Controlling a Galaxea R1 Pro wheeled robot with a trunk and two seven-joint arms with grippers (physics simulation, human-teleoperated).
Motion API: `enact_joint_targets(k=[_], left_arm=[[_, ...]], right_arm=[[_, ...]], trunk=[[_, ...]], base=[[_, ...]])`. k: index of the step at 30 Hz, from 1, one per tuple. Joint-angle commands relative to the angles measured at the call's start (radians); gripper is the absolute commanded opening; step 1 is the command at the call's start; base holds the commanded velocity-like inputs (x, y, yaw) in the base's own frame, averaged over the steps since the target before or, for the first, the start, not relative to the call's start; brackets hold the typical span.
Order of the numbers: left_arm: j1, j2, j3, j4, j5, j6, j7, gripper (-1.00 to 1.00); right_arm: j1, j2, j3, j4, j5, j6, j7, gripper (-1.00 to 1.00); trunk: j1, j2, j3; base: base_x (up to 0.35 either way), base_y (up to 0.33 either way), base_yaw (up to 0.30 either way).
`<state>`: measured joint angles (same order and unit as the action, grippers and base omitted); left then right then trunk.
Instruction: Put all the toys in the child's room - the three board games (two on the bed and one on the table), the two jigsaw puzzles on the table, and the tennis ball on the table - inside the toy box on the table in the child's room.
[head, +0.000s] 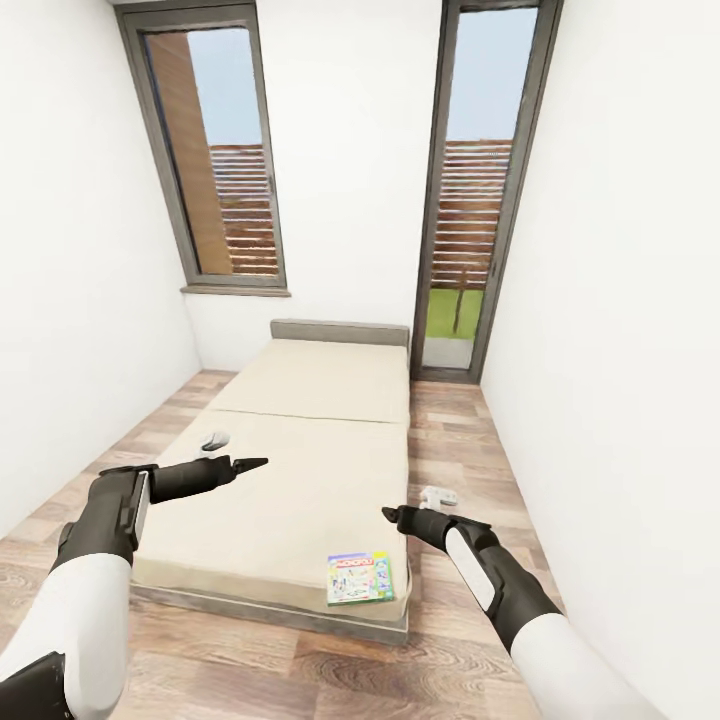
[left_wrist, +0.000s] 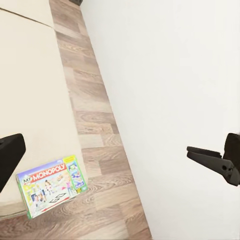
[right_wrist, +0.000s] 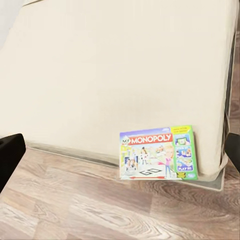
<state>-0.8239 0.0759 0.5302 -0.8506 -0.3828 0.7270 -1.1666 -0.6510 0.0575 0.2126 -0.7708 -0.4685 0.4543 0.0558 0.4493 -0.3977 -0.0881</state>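
Observation:
A green-blue Monopoly board game (head: 360, 578) lies flat on the near right corner of the bed (head: 300, 450), partly over the mattress edge. It also shows in the left wrist view (left_wrist: 50, 184) and the right wrist view (right_wrist: 157, 152). My left gripper (head: 235, 458) hovers open over the bed's left side, fingers spread wide (left_wrist: 107, 155). My right gripper (head: 408, 510) hangs open just beyond the box, above the bed's right edge (right_wrist: 120, 152). Neither holds anything. The table, toy box, jigsaw puzzles and tennis ball are out of view.
The bed has a beige mattress and a grey headboard (head: 340, 332) against the far wall. Tall grey-framed windows (head: 215, 150) (head: 480, 190) stand behind it. White walls close in on both sides, with strips of wood-plank floor (head: 450, 440) beside the bed.

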Motion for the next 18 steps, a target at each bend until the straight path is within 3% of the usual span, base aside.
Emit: enact_joint_targets(k=[1,18], left_arm=[[-0.001,-0.001,0.004,-0.001,-0.01,0.008,-0.01,1.0],[-0.001,-0.001,0.004,-0.001,-0.011,0.008,-0.008,1.0]], right_arm=[[-0.001,0.0,0.0,-0.001,-0.001,0.004,0.001,1.0],[-0.001,0.001,0.0,-0.001,0.006,0.003,-0.001,1.0]], trunk=[[0.001,-0.002,-0.002],[0.001,-0.002,-0.002]], base=[[-0.002,0.148,-0.007],[0.0,0.119,-0.001]])
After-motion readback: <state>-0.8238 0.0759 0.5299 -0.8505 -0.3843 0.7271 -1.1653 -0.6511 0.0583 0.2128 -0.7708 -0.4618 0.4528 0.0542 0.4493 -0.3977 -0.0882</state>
